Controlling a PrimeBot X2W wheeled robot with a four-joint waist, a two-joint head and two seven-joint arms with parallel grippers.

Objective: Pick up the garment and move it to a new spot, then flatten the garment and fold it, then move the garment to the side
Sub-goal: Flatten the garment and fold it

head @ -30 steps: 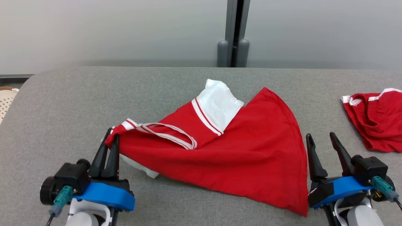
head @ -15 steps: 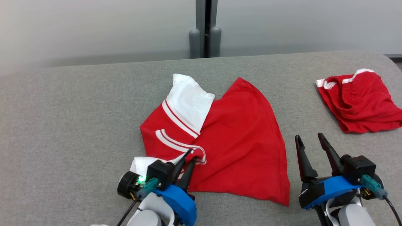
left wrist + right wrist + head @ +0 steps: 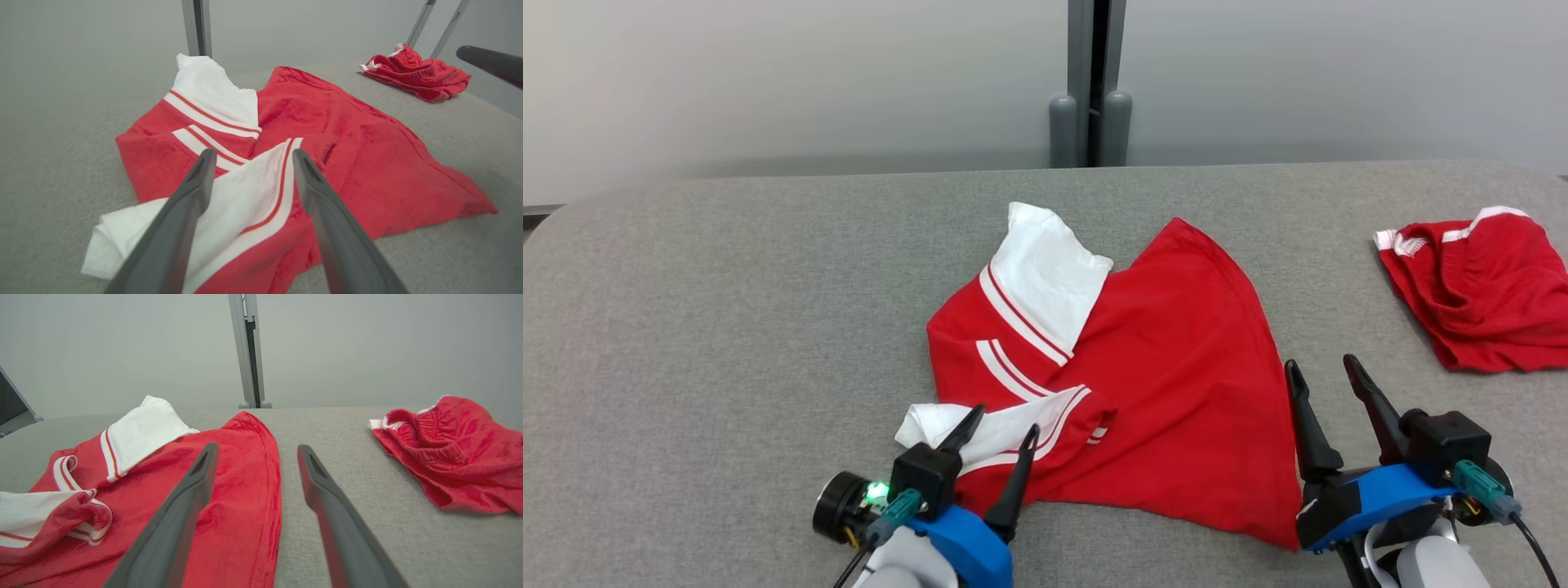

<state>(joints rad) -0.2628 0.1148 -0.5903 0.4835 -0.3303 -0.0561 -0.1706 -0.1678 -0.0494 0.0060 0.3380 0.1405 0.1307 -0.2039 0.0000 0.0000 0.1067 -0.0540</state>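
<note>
Jersey [image 3: 1176, 367] first: where does it lie?
— On the grey woven table pad [image 3: 727, 327], near the middle and toward the near edge. It is soft red knit, rumpled, spread into a rough fan with a curved hem on the right.

Any other colours on it?
— 2 white sleeves with red-and-white striped bands. The far sleeve [image 3: 1045, 269] points away, lying flat. The near sleeve [image 3: 931, 420] is folded across the jersey's left corner.

What about the left gripper [image 3: 1005, 420]?
— Its 2 long dark tapered fingers are spread apart and pinch nothing. They sit over the near sleeve. In the left wrist view the white cloth shows between them. I cannot tell whether they touch it.

And the right gripper [image 3: 1320, 363]?
— Also spread wide and holding nothing. It sits just beside the jersey's right hem, over the bare pad.

Anything else on the pad?
— Red shorts [image 3: 1478, 294] with a gathered waistband and white trim, bunched at the far right, well apart from the jersey. A grey metal post [image 3: 1092, 82] stands behind the pad's far edge.
</note>
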